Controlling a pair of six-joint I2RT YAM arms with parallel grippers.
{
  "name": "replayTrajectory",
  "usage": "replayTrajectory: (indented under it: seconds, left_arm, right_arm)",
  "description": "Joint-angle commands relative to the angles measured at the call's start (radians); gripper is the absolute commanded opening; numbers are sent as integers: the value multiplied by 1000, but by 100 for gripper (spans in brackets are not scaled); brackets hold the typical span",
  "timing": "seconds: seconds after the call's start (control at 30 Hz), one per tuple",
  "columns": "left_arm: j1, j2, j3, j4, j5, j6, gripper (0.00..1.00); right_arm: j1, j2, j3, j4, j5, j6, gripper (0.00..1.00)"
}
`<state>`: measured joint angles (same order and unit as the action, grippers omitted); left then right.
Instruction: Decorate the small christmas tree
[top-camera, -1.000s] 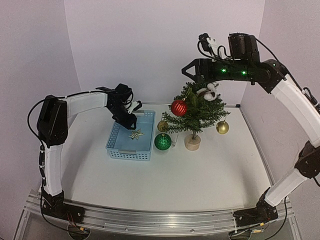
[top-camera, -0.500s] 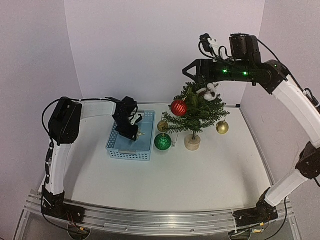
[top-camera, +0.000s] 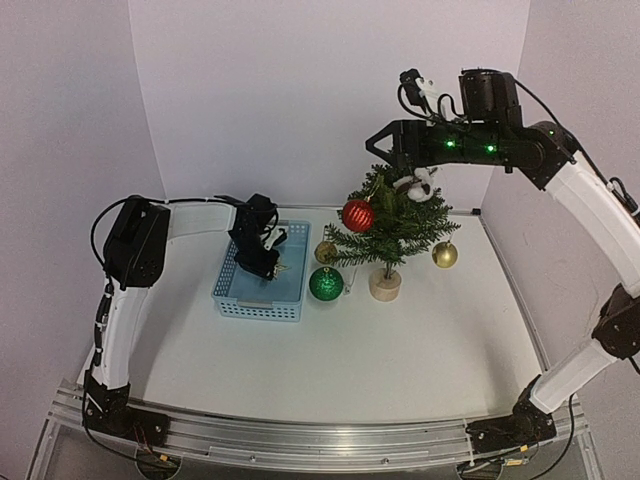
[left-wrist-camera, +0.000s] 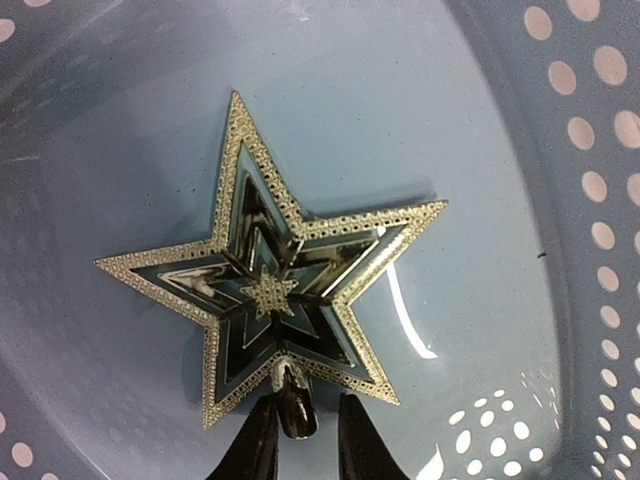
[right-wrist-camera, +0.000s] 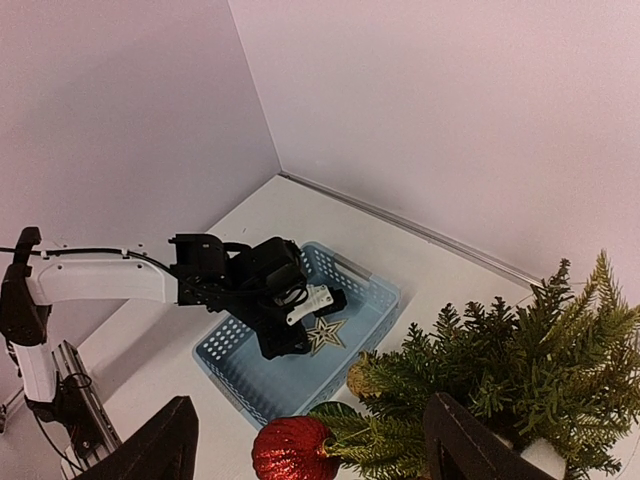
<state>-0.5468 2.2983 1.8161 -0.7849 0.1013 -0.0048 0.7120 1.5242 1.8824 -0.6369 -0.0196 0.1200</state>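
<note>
Left wrist view: my left gripper has its jaws at a narrow gap, either side of the short stem at 6 o'clock on the star, not closed on it. The star is gold, with glittery edges and mirrored nested layers. It lies flat on the smooth floor of the blue plastic basket, whose walls are punched with round holes. My right gripper hangs wide open and empty above the tree. The tree stands on a round wooden base at 3 o'clock of the basket, on the white table between pale lilac walls.
</note>
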Motion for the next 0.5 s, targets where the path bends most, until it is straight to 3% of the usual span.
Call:
replayTrajectory:
  seconds: [0.0,0.1,0.47]
  left_arm:
    - [-1,32,40,3,-8,-4,11]
    - [0,26,32,18,-15,-8,0]
    - [14,-116,33,83,-32,8,0]
  right_arm:
    - [-3,-38,3,32,-12,4,77]
    - [-3,-38,3,32,-14,3,77]
    - [-3,-35,19,32,-11,31,77]
